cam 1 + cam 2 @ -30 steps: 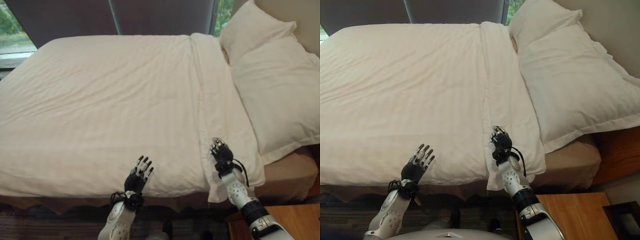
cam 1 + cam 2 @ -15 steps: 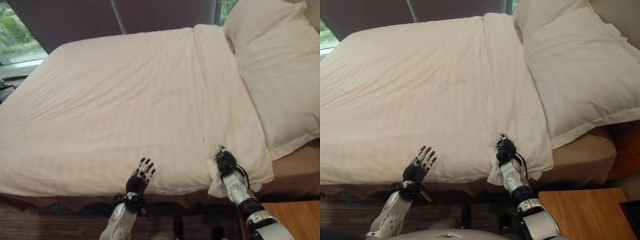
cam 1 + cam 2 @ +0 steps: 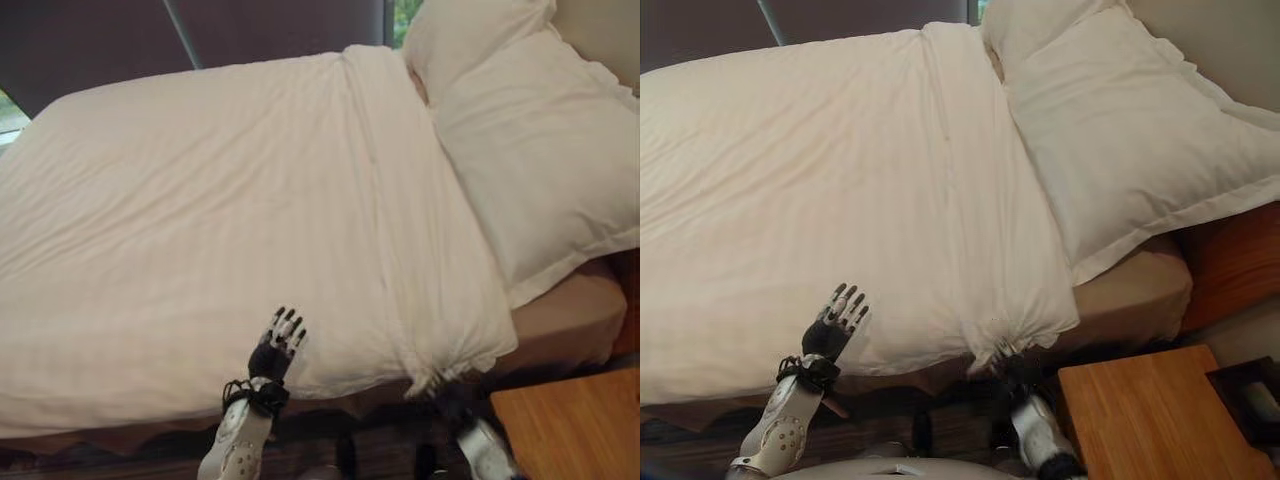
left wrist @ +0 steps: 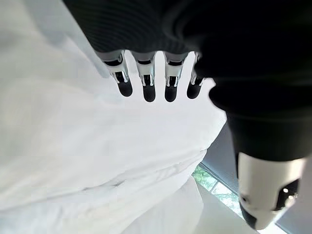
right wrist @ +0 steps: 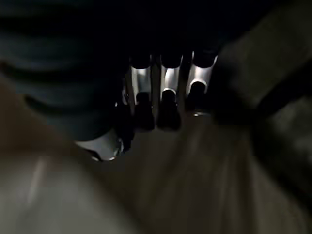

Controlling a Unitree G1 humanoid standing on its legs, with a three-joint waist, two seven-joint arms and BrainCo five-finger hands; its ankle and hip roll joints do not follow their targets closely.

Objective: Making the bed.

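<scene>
Bedroom, dark curtain behind the bed [image 3: 560,330], a strip of green showing through the window at the far side. White duvet [image 3: 200,220] spread over most of the mattress, fairly smooth, with faint stripes in the weave. Top end of the duvet folded back into a band [image 3: 410,200] running across the bed just below the pillows. Two white pillows [image 3: 1120,130] at the head, one partly over the other, the nearer one hanging slightly past the mattress edge. Tan bed base visible under that pillow.

Near corner of the folded band is bunched and pinched into a small knot of cloth [image 3: 1005,345] hanging off the mattress edge. Right hand [image 3: 1012,372] sits just below that bunch, dark against the bed's side; its wrist view shows the fingers [image 5: 163,105] bent downward in shadow over a dim surface, but whether they have hold of the cloth I cannot tell.

Left hand [image 3: 277,345] is raised at the near edge of the duvet, fingers [image 4: 146,80] straight and spread, holding nothing, palm toward the cover.

Wooden nightstand [image 3: 1150,420] stands beside the bed at the lower right, a dark object on its far corner.
</scene>
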